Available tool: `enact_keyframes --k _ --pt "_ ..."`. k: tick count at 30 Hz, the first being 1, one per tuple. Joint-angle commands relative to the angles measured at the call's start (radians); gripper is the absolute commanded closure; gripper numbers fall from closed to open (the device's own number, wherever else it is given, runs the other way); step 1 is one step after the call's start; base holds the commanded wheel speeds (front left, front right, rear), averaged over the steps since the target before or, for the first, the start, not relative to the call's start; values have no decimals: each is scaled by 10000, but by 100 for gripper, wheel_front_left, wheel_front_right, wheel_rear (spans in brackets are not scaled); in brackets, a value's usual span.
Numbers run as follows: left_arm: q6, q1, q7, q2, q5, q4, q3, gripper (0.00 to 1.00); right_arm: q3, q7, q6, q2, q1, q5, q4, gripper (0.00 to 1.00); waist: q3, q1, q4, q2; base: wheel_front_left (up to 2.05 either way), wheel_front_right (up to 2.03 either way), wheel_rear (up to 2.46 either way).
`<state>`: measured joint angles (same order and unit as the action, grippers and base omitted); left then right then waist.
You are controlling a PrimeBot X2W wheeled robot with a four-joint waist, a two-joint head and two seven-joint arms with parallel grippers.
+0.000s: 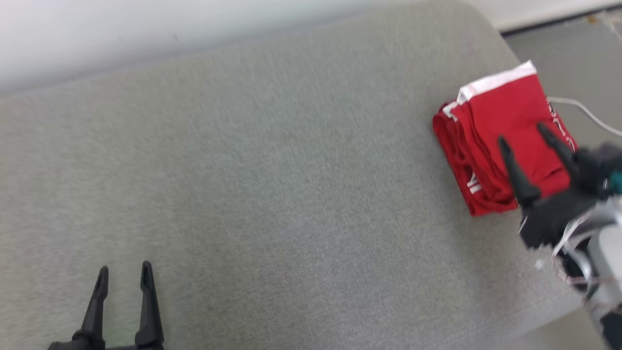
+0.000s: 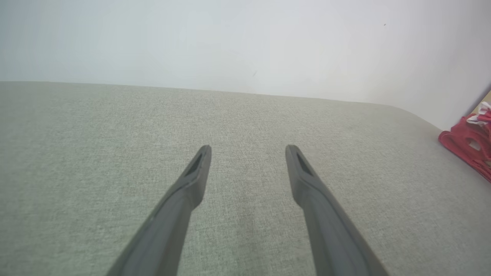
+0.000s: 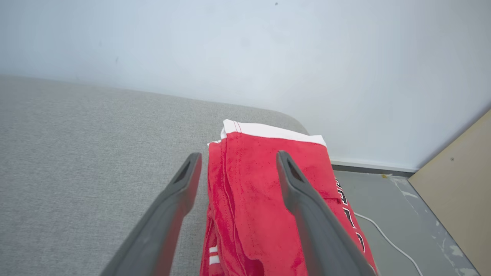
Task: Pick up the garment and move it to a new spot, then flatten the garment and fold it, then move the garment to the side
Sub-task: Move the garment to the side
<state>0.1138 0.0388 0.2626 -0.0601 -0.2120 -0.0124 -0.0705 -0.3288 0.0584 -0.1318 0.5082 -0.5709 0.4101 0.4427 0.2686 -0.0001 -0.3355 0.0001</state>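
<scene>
The garment (image 1: 505, 136) is red with white trim, folded into a compact stack at the far right end of the grey cushion (image 1: 272, 194), its right side overhanging the edge. My right gripper (image 1: 522, 133) hovers over it, open, fingers spread with nothing between them. In the right wrist view the garment (image 3: 261, 191) lies under and between the fingers of the right gripper (image 3: 238, 163). My left gripper (image 1: 125, 272) is open at the lower left above bare cushion. Its wrist view shows the left gripper (image 2: 248, 151) spread wide and the garment (image 2: 470, 145) far right.
A pale wall (image 1: 146, 29) runs behind the cushion. To the right lies grey floor (image 1: 573, 53) with a white cable (image 1: 588, 113) across it. A tan board (image 3: 460, 184) leans at the right in the right wrist view.
</scene>
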Motion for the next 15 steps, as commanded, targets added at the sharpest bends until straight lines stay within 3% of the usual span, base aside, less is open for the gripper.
enact_keyframes --k 1,7,15 --pt "-82 255 23 59 108 -47 -78 0 112 321 22 -95 606 -107 -456 0 -1062 1 564 -1 0 0 0" --pt "-257 716 24 97 18 -137 -367 0 500 1044 21 -732 2260 -345 -1605 0 -1890 1 1182 -1 0 0 0" --pt "-224 1135 23 104 246 -278 -589 0 784 1345 21 -1597 3769 -495 -2139 0 -2565 1 1960 -1 0 0 0"
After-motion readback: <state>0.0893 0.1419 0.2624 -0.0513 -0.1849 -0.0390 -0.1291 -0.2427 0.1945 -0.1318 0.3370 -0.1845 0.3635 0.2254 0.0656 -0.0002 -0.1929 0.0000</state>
